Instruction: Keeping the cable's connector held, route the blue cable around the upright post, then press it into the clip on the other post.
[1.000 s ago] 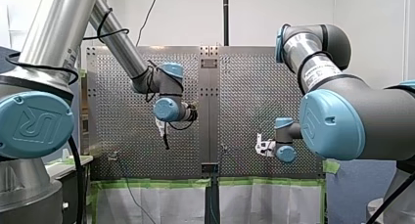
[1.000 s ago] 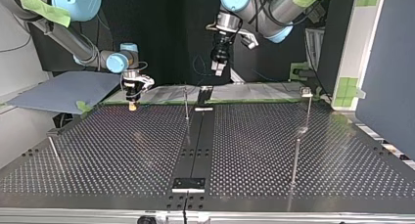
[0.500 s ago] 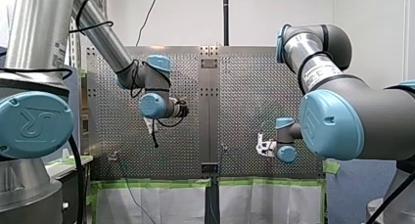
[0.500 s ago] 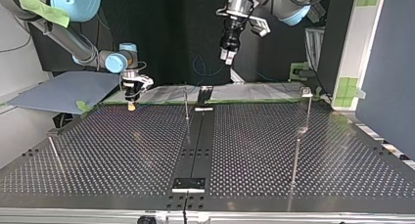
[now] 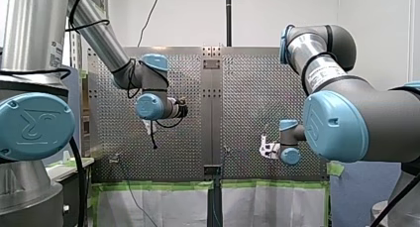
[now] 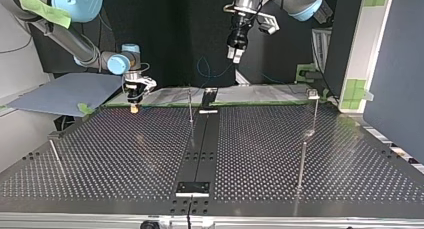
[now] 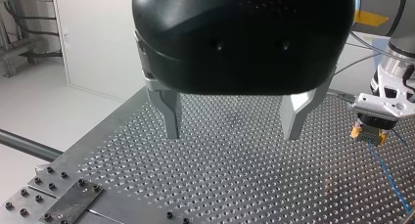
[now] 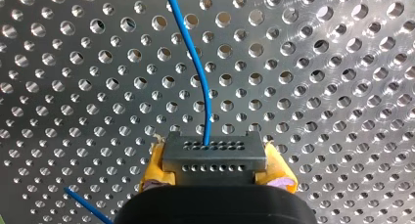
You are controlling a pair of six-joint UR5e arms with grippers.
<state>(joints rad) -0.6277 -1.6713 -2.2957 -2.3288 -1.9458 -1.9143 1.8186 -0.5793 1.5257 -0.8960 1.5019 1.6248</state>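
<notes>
My right gripper [image 8: 215,171] is shut on the cable's grey connector [image 8: 214,150], with a yellow pad on either side of it. The blue cable [image 8: 195,67] runs from the connector out over the perforated table. In the top view my right gripper [image 6: 134,105] sits low at the table's far left edge. My left gripper [image 7: 232,131] hangs high above the table, open, with nothing between its metal fingers; the top view shows my left gripper [image 6: 234,53] up near the middle. A thin upright post [image 6: 190,106] stands mid-table, and a post with a clip [image 6: 313,95] at the right.
Two more thin posts stand on the table in the top view, one [image 6: 302,161] at the near right and one [image 6: 54,151] at the near left. A dark centre strip [image 6: 200,154] runs across the plate. Green tape [image 5: 163,186] lines the table's edge in the front view.
My left arm has swung toward the front view's left and risen; in the top view its gripper moved up and right. My right gripper and the connector have stayed put.
</notes>
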